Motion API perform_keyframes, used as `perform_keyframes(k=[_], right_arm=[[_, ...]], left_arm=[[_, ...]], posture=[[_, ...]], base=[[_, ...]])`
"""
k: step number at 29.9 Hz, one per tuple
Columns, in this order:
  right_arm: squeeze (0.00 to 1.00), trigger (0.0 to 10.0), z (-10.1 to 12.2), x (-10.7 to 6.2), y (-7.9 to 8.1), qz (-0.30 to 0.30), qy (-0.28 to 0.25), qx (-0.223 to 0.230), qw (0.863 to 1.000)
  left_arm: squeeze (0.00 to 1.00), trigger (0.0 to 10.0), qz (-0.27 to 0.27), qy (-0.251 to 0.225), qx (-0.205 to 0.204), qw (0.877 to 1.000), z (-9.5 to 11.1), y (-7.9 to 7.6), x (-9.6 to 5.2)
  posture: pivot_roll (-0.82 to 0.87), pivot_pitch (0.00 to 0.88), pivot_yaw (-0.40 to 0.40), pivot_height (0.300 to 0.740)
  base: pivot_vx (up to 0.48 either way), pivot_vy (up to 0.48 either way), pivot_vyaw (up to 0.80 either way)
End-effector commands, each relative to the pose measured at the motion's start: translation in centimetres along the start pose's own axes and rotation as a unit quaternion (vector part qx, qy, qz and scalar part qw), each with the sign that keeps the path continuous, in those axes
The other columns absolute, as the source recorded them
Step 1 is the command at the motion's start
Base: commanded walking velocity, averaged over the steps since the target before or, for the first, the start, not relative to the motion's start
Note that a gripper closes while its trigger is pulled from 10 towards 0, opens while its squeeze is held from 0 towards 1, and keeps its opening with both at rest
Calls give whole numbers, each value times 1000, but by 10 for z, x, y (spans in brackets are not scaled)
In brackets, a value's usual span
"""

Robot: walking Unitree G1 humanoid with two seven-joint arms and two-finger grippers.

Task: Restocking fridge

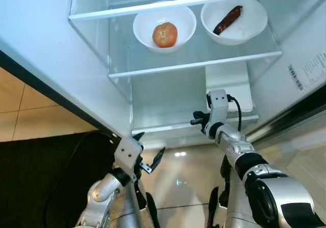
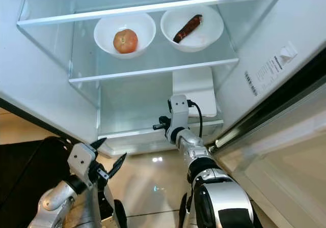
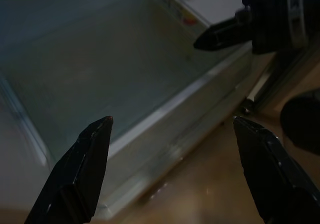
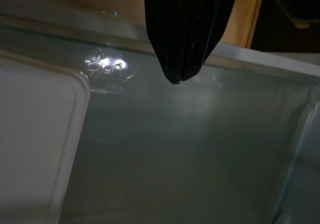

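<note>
Two bowls seen inside an open fridge [image 1: 61, 50], white-walled, smooth and glossy, with door swung out at the robot's right. Clear glass shelf [image 1: 193, 65] with pale front trim, flat and transparent, carrying both bowls side by side, just apart. Second glass shelf [image 1: 168, 4] higher up, overhanging the bowls' far rims. Bottom compartment below: clear-fronted drawer [image 1: 168, 106], smooth plastic, with a flat white rectangular tray [image 1: 229, 83] with rounded corners lying toward its right side. Printed label [image 1: 308, 70] stuck on the right inner wall. Glossy tan tiled floor [image 1: 183, 167] in front of the fridge, reflecting a light; dark mat [image 1: 35, 177] at the robot's left.

Left white bowl [image 1: 164, 27]: round, glazed, holding one round orange-red fruit [image 1: 165, 34], smooth-skinned. Right white bowl [image 1: 234, 19]: same shape, holding one long dark reddish-brown item [image 1: 228, 19], wrinkled, lying slantwise.

Right tool [image 1: 196, 121]: raised at the drawer's front edge, just beside the white tray; black fingers [image 4: 182, 34] pressed together to a point, nothing between them. Black cable looping off the silver wrist.

Left tool [image 1: 151, 154]: lower, over the floor, right at the fridge front; fingers [image 3: 80, 169] spread wide, holding nothing, pointed toward the drawer's front lip.
</note>
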State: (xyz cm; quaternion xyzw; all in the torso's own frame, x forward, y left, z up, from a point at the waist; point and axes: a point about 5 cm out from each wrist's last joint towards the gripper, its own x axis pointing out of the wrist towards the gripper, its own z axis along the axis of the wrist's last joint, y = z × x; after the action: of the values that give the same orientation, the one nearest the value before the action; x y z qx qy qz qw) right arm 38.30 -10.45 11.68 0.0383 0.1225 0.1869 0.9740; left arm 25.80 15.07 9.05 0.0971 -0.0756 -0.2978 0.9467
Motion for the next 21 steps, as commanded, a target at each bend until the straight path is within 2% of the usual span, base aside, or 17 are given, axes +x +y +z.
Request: perform_keyframes(k=[1,8,10,13,16,18,21], right_arm=[[0,10000,-11,-1,0,-8,24,6,1000],[0,10000,-5,-1,-8,-63,21,7,998],[0,10000,-8,-3,-16,-107,40,-21,993],[0,10000,-11,-5,-21,-130,51,-33,990],[0,10000,-11,-6,-23,-138,53,-33,988],[0,10000,-11,-8,-29,-156,48,-11,986],[0,10000,-9,-9,-33,-169,43,-3,985]], left_arm=[[0,10000,-7,22,-4,1000,-6,-2,-10],[0,10000,-16,25,0,1000,-4,-5,-13],[0,10000,-19,29,0,999,-2,-6,-14],[0,10000,-19,30,0,999,-2,-6,-14],[0,10000,-19,30,-1,999,-1,-6,-13],[0,10000,-21,32,0,999,-1,-6,-13],[0,10000,-22,32,-1,999,0,-7,-11]], posture=[[191,508,50,317],[203,515,55,317],[206,513,56,317],[206,510,55,317],[206,510,55,317],[206,504,55,317],[200,499,53,317]], base=[[0,0,0],[0,0,0],[0,0,0],[0,0,0],[0,0,0],[0,0,0],[0,0,0]])
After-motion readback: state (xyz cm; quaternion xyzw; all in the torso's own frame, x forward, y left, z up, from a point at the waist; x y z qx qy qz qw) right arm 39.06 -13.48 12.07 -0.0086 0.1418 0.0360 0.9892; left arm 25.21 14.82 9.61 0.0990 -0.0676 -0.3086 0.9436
